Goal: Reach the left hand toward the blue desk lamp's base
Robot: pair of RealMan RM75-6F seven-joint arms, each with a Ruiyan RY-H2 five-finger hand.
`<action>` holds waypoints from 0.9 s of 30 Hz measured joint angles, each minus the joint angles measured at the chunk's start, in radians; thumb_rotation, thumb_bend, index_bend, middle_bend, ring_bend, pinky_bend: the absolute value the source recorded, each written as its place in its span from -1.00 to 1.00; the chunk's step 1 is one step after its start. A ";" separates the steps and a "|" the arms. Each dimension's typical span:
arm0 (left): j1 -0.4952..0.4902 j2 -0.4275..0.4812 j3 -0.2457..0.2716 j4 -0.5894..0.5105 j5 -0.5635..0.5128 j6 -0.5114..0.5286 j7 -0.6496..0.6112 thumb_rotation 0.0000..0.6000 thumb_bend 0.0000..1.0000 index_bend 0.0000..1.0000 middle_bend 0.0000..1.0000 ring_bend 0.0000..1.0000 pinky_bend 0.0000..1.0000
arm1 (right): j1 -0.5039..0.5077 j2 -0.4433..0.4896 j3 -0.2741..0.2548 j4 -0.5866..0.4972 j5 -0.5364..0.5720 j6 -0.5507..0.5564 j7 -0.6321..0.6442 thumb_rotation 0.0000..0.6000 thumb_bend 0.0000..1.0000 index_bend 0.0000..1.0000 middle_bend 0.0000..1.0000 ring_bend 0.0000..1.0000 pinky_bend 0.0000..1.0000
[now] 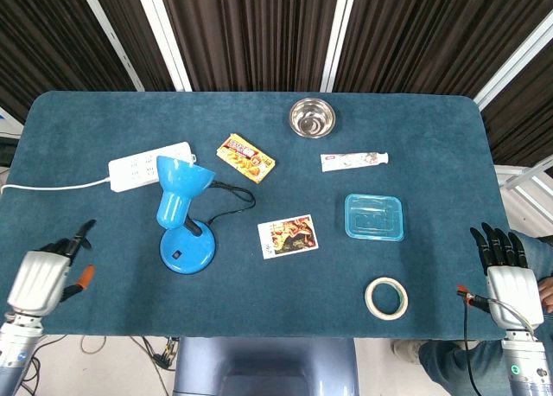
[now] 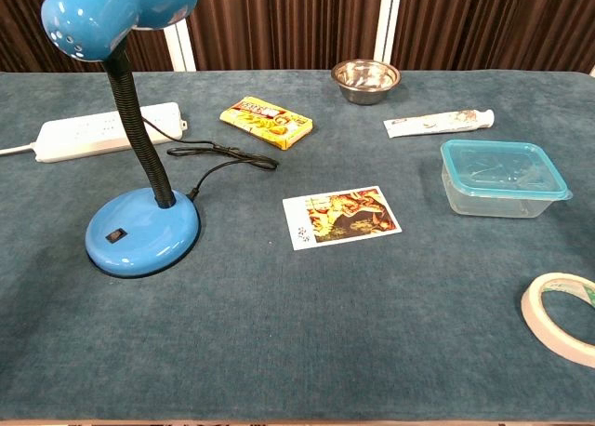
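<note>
We hold our left hand and right hand low at our sides, both empty, fingers apart

I take the photo card as my marker, lying flat near the middle of the blue table. Up and left of it I see a yellow snack box, and further left a white power strip with its cord running off the table edge. Straight beyond the card sits a steel bowl. Up and right lies a white tube. Right of the card is a clear box with a teal lid, and nearer me, lower right, a tape roll.
</note>
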 measured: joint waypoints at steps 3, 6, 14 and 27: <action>-0.028 -0.041 0.013 0.028 0.059 -0.006 -0.009 1.00 -0.01 -0.75 0.46 0.45 0.64 | 0.000 0.001 -0.002 -0.002 -0.002 -0.002 0.000 1.00 -0.61 -0.86 -0.89 -0.98 -1.00; -0.053 -0.068 0.020 0.034 0.068 -0.051 0.003 1.00 0.00 -0.75 0.47 0.47 0.65 | 0.000 0.000 -0.003 -0.003 -0.006 0.001 -0.003 1.00 -0.61 -0.85 -0.89 -0.98 -1.00; -0.102 -0.118 0.039 0.042 -0.014 -0.226 0.039 1.00 0.00 -0.75 0.49 0.48 0.65 | -0.001 0.001 -0.002 -0.004 0.000 -0.001 -0.003 1.00 -0.61 -0.85 -0.89 -0.98 -1.00; -0.157 -0.171 0.065 0.078 -0.083 -0.353 0.061 1.00 0.00 -0.75 0.49 0.48 0.65 | -0.001 0.002 -0.001 -0.008 0.007 -0.005 -0.007 1.00 -0.61 -0.85 -0.89 -0.98 -1.00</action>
